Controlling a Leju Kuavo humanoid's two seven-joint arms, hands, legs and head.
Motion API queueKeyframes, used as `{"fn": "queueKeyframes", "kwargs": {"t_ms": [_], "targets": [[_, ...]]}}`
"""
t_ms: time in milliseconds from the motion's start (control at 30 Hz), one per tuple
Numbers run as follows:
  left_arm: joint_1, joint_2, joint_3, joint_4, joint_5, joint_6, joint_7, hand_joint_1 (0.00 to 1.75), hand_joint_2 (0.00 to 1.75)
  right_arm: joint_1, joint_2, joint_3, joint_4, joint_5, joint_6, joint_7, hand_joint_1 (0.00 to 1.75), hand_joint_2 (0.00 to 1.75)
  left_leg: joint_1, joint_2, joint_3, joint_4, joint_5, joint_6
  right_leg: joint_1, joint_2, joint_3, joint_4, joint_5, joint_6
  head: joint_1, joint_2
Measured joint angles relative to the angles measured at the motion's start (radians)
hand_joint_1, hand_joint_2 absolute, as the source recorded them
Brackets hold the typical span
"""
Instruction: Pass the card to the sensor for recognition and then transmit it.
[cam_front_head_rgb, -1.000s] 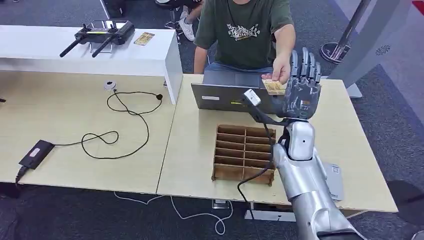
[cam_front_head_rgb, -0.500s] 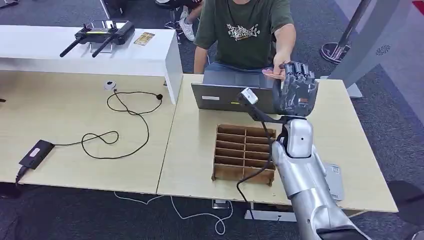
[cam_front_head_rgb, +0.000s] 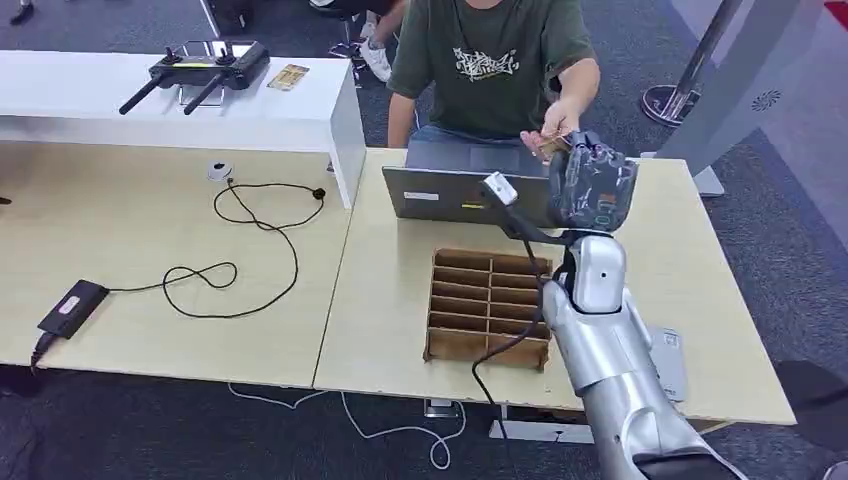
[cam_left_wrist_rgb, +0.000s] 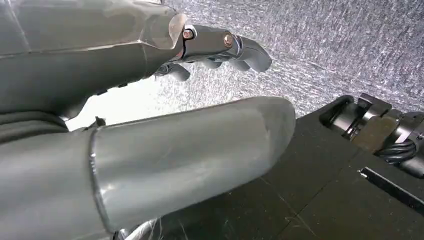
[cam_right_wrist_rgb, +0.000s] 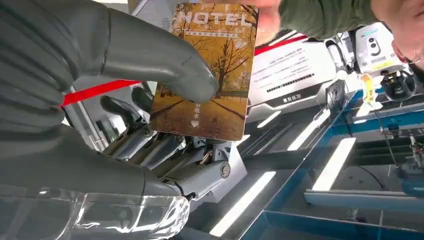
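One card (cam_right_wrist_rgb: 210, 75) in play — orange autumn print, "HOTEL" across one end — sits in the right hand (cam_front_head_rgb: 592, 185), thumb (cam_right_wrist_rgb: 165, 65) pressed on its face and the darker fingers (cam_right_wrist_rgb: 150, 145) curled in behind it. The person's hand (cam_front_head_rgb: 548, 128) touches the card's far end; in the head view just a sliver of card shows left of the robot's knuckles. Right arm reaches forward and up over the desk (cam_front_head_rgb: 390, 300), hand raised past the laptop (cam_front_head_rgb: 455, 185) toward the person in the green shirt, with the wooden divider tray (cam_front_head_rgb: 488, 305) below the forearm. Whether the person is gripping the card or only touching it — can't tell, that end is blurred. Left hand (cam_left_wrist_rgb: 150, 115) hangs over grey carpet, fingers partly curled and apart, holding nothing.
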Motion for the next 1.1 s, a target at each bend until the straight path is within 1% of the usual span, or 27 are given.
{"fn": "queueKeyframes", "kwargs": {"t_ms": [600,633,667,700,733,800,900,1000,1100], "targets": [[-0.001,0.0,-0.001,0.0,-0.002,-0.009,0.004,0.0,0.0,0.001,-0.009,0.0,0.0,-0.004,0.002,0.0,1.75,1.75,0.0,0.0,0.0,0.0,0.0,0.0,0.0,0.0,0.0,0.0,0.0,0.0,0.0,0.0],[-0.001,0.0,-0.001,0.0,-0.001,-0.01,0.005,0.0,0.0,0.002,-0.009,0.0,0.0,-0.025,0.004,-0.015,1.75,1.75,0.0,0.0,0.0,0.0,0.0,0.0,0.0,0.0,0.0,0.0,0.0,0.0,0.0,0.0],[-0.001,0.0,-0.001,0.0,0.002,-0.011,0.005,0.0,0.0,0.004,-0.009,-0.003,-0.004,-0.094,0.017,-0.05,1.75,1.75,0.0,0.0,0.0,0.0,0.0,0.0,0.0,0.0,0.0,0.0,0.0,0.0,0.0,0.0],[-0.001,0.0,-0.001,0.0,0.005,-0.012,0.007,0.0,0.0,0.008,-0.008,-0.008,-0.011,-0.177,0.034,-0.087,1.75,1.75,0.0,0.0,0.0,0.0,0.0,0.0,0.0,0.0,0.0,0.0,0.0,0.0,0.0,0.0],[-0.002,0.0,-0.001,0.0,0.008,-0.015,0.011,0.0,0.0,0.013,-0.004,-0.02,-0.024,-0.292,0.057,-0.126,1.75,1.75,0.0,-0.001,0.0,0.0,0.0,0.0,0.0,-0.001,0.0,0.0,0.0,0.0,0.0,0.0],[-0.002,0.001,-0.001,0.0,0.01,-0.015,0.014,0.0,0.0,0.017,0.0,-0.038,-0.042,-0.387,0.079,-0.145,1.75,1.75,0.0,-0.001,0.0,0.0,0.0,0.0,0.0,-0.001,0.0,0.0,0.0,0.0,0.0,0.0],[-0.003,0.002,-0.001,0.0,0.011,-0.017,0.017,0.0,0.0,0.026,0.003,-0.069,-0.077,-0.53,0.144,-0.177,1.75,1.75,0.0,-0.001,0.0,0.0,0.0,0.0,0.0,-0.001,0.0,0.0,0.0,0.0,0.0,0.0],[-0.005,0.002,-0.001,0.0,0.011,-0.017,0.023,0.0,0.0,0.03,0.003,-0.092,-0.1,-0.584,0.17,-0.179,1.75,1.75,0.0,-0.001,0.0,0.0,0.0,0.0,0.0,-0.001,0.0,0.0,0.0,0.0,0.0,0.0],[-0.007,0.002,-0.001,0.0,0.01,-0.017,0.024,0.0,0.0,0.03,0.003,-0.103,-0.108,-0.613,0.172,-0.176,1.75,1.75,0.0,-0.001,0.0,0.0,0.0,0.0,0.0,-0.001,0.0,0.0,0.0,0.0,0.0,0.0]]}}
